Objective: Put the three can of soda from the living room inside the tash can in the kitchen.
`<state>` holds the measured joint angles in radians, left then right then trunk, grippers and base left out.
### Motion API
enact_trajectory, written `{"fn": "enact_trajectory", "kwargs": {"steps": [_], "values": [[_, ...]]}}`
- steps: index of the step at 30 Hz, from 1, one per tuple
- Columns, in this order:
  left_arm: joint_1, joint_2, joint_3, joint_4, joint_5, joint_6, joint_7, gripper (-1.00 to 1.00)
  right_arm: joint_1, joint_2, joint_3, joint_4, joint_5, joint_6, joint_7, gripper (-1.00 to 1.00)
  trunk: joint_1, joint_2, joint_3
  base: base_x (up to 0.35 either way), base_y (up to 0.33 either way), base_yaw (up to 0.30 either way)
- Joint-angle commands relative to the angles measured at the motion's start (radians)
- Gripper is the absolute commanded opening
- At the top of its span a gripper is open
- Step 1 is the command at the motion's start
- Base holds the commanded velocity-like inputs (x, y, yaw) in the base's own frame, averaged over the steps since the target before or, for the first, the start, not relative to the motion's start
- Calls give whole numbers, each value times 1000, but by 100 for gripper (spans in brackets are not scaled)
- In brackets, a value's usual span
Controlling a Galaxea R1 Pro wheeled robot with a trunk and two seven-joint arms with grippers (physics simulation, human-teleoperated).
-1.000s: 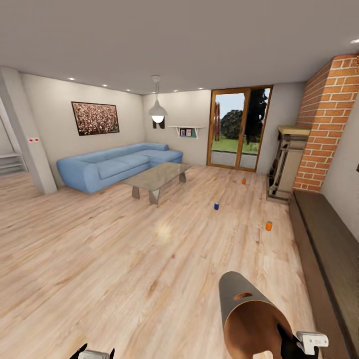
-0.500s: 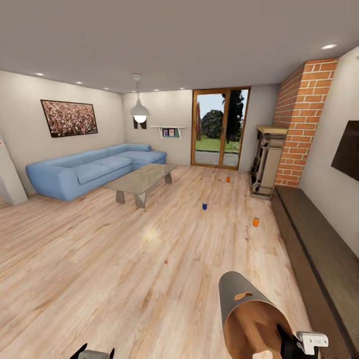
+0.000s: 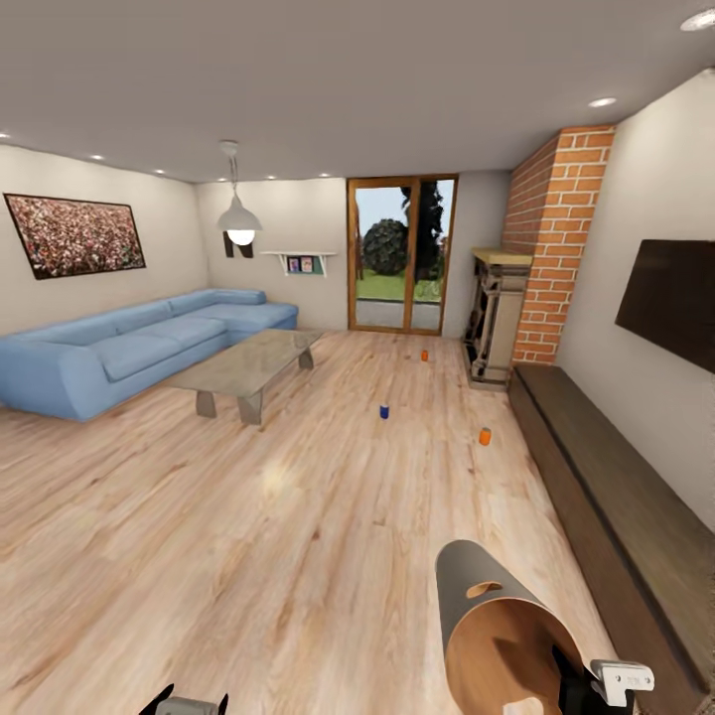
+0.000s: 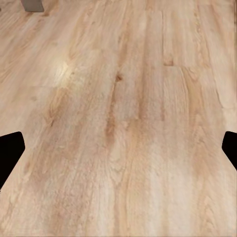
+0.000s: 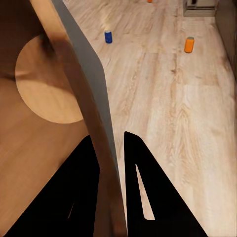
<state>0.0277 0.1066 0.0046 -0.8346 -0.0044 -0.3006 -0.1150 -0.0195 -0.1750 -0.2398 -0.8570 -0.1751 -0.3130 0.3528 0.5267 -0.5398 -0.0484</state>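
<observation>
Three cans (image 3: pixel 384 411) dot the floor; right claw (image 5: pixel 111 148) grips the bin (image 3: pixel 497 636).

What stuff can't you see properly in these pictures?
- Left end effector: cut off by the head view's bottom edge; open or shut is unclear.
- Bin: its bottom runs off the head view's edge.
- Far orange can: too small for details.
- Bench: its near end leaves the head view.
</observation>
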Motion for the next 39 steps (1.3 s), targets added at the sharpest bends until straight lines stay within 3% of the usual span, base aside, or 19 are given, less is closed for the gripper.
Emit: {"fn": "enact_trajectory", "kwargs": {"steps": [1, 22, 39], "values": [[0, 0, 0, 0, 0, 0, 0, 100, 0, 0, -1, -2, -7, 0, 6, -100, 0, 0, 0, 181, 291, -249], [0, -1, 0, 0, 0, 0, 0, 100, 0, 0, 1, -2, -6, -3, 6, -100, 0, 0, 0, 193, 289, -235], [0, -1, -1, 0, 0, 1, 0, 100, 0, 0, 2, -3, -6, -3, 6, -100, 0, 0, 0, 197, 288, -33]]}}
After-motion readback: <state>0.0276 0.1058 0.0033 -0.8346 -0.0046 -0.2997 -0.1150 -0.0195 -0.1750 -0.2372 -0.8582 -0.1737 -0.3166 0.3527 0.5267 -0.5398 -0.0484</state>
